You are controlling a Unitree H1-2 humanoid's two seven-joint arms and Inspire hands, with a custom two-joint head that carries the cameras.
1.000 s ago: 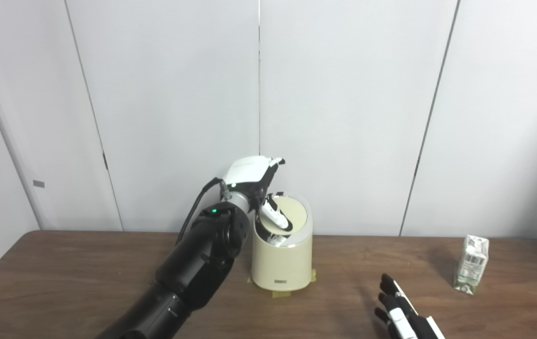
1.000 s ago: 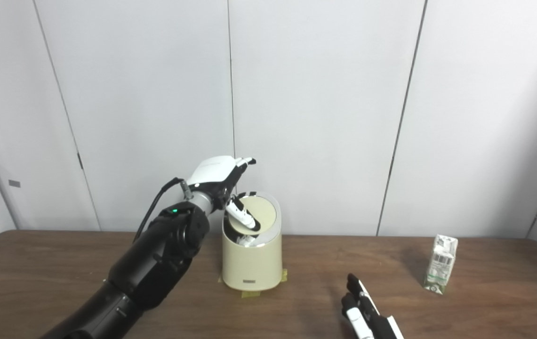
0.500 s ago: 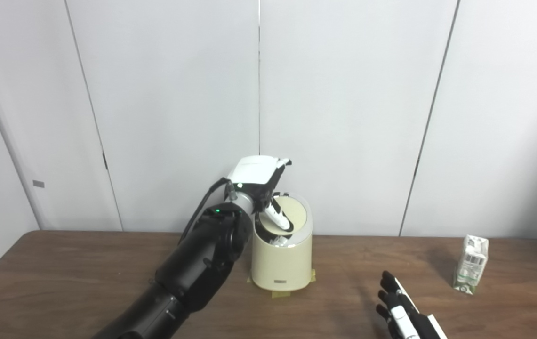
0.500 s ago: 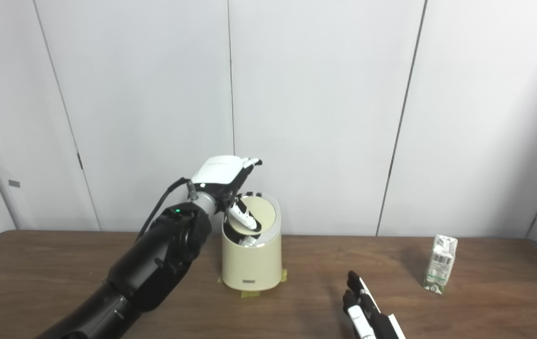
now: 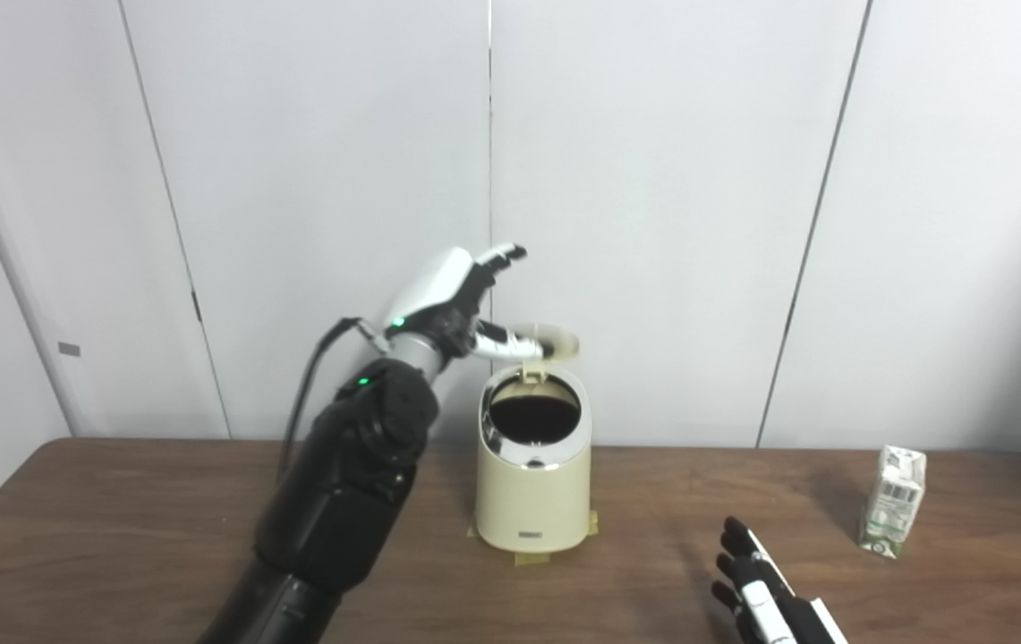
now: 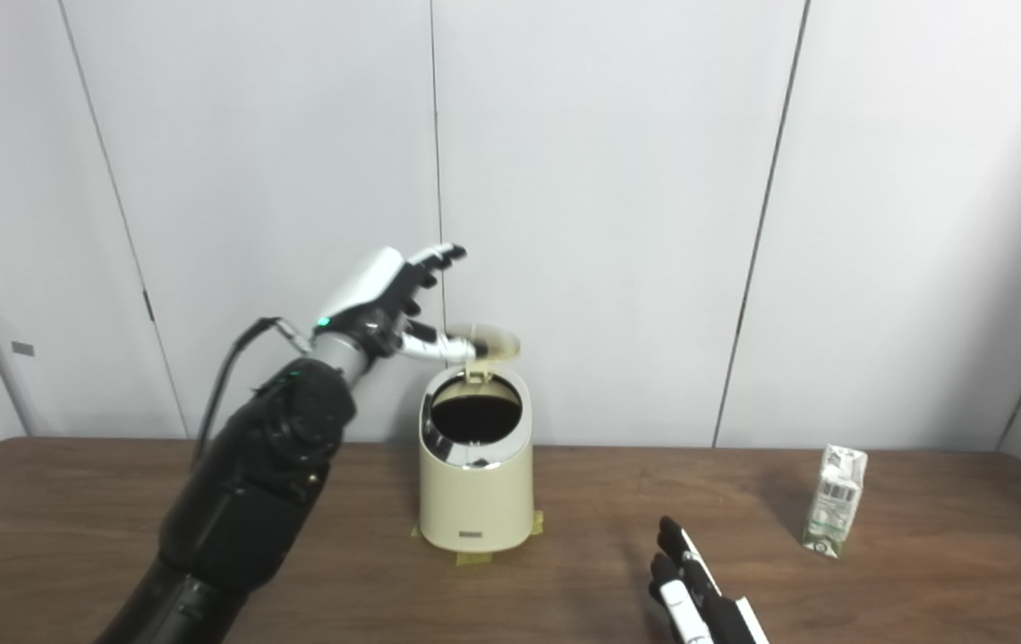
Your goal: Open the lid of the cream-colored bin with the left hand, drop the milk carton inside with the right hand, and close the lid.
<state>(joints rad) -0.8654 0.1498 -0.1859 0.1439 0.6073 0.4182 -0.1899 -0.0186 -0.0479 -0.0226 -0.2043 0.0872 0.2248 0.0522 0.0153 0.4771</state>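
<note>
1. The table (image 5: 116, 501) is brown wood, with a white panelled wall (image 5: 653, 179) behind it.
2. The bin (image 5: 531, 483) stands upright mid-table on tape patches, its dark mouth uncovered.
3. The left hand (image 5: 456, 300) is raised beside the bin, fingers spread, thumb under the lid (image 5: 546, 343), which stands swung up.
4. The right hand (image 5: 756, 595) hovers low over the table, fingers extended, holding nothing.
5. The milk carton (image 5: 895, 501) stands upright at the far right, well apart from both hands.
</note>
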